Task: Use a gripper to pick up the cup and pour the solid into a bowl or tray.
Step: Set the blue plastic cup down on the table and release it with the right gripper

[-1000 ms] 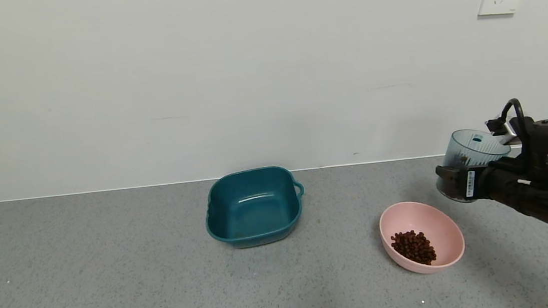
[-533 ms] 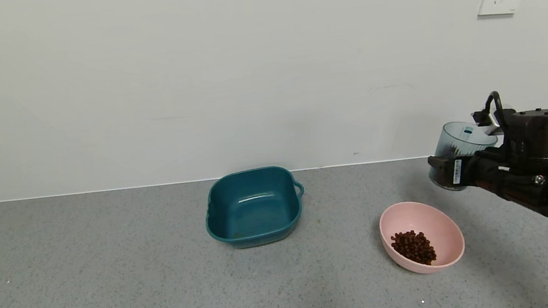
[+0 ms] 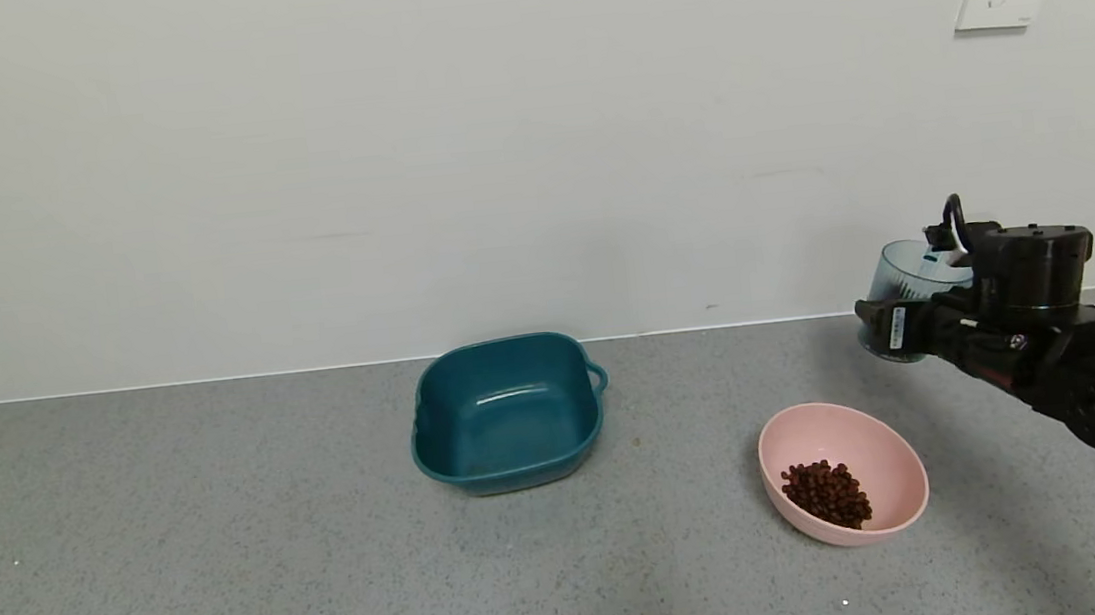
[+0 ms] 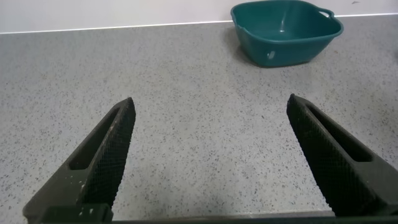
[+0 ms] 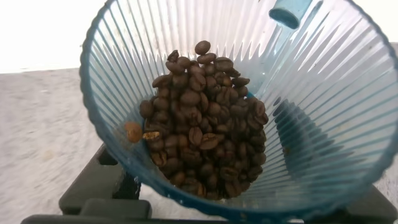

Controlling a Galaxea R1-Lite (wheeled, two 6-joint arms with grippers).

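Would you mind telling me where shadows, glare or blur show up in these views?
Head view: soft, even light, faint shadow beside the pink bowl, a highlight inside the teal tub. Right wrist view: beans in the cup sharp, background washed out. Left wrist view: near fingers slightly soft.

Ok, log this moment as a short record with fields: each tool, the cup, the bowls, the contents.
right tool: shut on the ribbed translucent grey-blue plastic cup, held above the grey speckled counter, beyond the pink bowl
cup contents: dark brown coffee beans, heaped inside
round pale pink plastic bowl: on the counter, holds a pile of brown beans
squarish dark teal plastic tub: near the wall, looks empty
left tool: open, over bare counter, holding nothing
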